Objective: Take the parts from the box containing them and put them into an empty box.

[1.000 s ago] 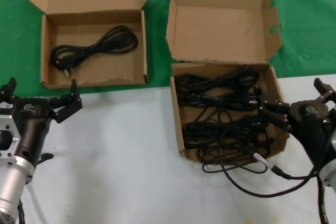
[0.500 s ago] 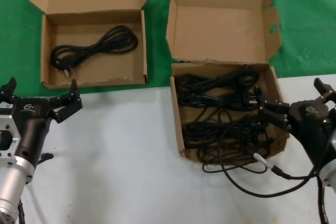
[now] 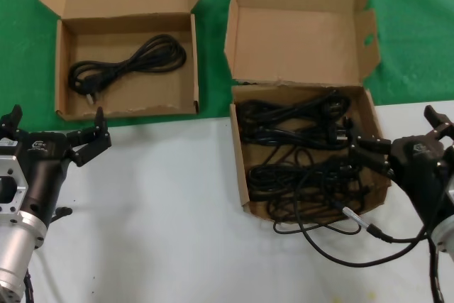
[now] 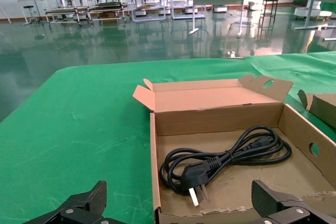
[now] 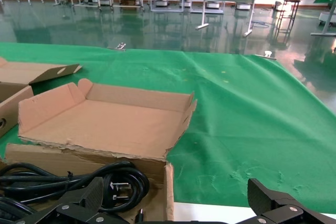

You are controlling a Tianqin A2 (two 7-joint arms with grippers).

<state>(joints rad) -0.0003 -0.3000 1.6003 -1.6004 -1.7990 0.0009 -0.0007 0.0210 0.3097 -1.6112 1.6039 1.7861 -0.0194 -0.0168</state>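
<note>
Tangled black cords fill the torn-fronted box at three o'clock; one coiled cord lies in the wide box at ten o'clock.

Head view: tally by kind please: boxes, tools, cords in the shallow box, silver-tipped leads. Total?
Cardboard boxes: 2, wide box and winged box
Tools: 2, left tool and right tool, both open
Cord bundle in wide box: 1
Silver-tipped lead: 1
Total: 6
Piled cords in winged box: too tangled to count.
</note>
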